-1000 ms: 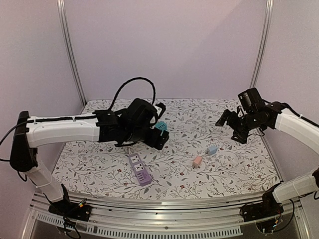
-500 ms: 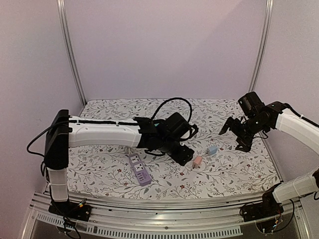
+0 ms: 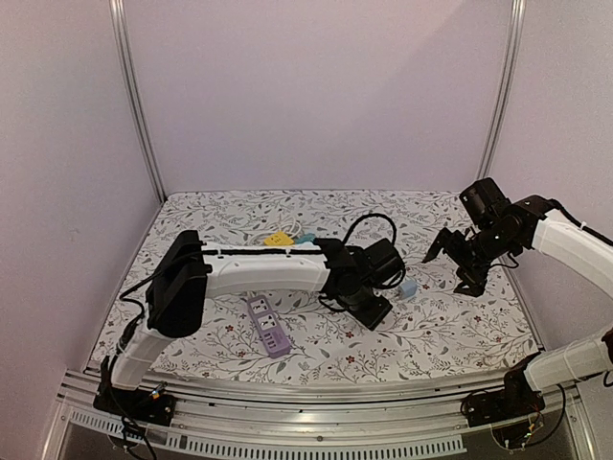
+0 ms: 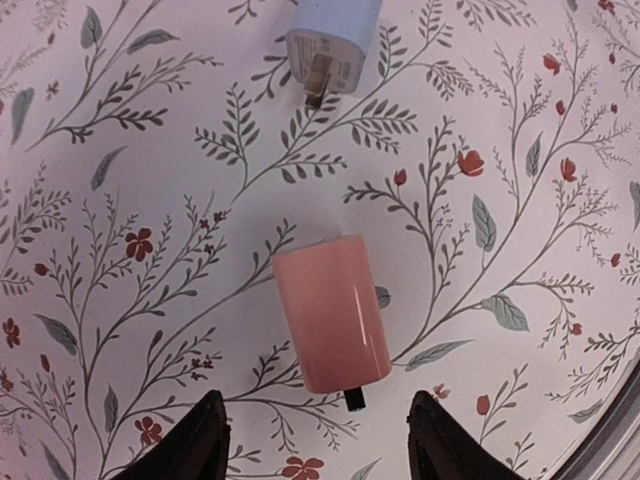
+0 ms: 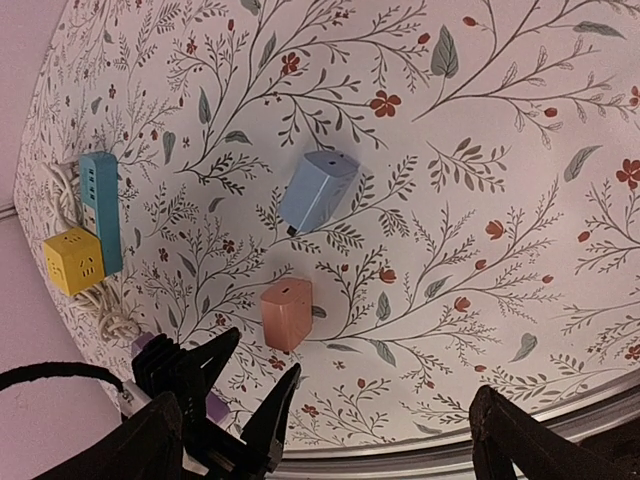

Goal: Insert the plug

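**Left claw [image 4: 318,405] spread open over the pink plug [image 4: 328,312]**

The fingers are released and grip nothing. The plug lies flat on the floral table [image 4: 540,130], just ahead of the tips and between their lines, with its dark prong end turned back toward the claw. It is a small rounded block, salmon pink and glossy. It is likely light, rigid and a little slippery, so pinch its long sides mid-body, clear of the prongs. A blue plug [image 4: 330,40] lies farther ahead, and the purple power strip [image 3: 268,326] sits behind the claw.

From above, the left gripper [image 3: 374,312] hides the pink plug [image 4: 330,312]. The left wrist view's edge crops the blue plug [image 4: 327,40].
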Robot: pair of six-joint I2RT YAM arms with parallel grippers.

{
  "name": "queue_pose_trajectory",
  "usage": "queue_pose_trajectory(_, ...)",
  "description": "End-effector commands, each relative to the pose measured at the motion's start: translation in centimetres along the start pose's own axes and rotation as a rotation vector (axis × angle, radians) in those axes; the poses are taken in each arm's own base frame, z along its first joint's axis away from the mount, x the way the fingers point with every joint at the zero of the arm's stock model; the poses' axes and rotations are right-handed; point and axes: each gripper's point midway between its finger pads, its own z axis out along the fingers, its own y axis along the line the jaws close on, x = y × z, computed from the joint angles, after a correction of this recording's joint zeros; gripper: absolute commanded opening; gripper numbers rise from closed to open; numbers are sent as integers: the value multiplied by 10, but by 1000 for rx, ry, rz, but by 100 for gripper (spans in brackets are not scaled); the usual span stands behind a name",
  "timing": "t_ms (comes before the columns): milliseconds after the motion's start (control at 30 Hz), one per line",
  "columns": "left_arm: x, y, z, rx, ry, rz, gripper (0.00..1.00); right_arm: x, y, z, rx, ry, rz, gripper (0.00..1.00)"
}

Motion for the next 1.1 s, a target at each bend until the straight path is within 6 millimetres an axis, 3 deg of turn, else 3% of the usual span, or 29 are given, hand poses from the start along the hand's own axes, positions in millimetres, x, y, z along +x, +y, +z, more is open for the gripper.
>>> queue_pose_trajectory(0, 15, -12, 4, -5, 60, 13, 61, 1, 1, -3, 4, 11, 13, 99)
queue_pose_trajectory(500, 15, -17, 22, -8, 65, 14, 44, 2, 1, 4, 15, 30, -6, 99)
queue_pose_trajectory(1067, 8, -17, 28, -22, 44, 12, 38, 4, 2, 3, 23, 43, -16, 99)
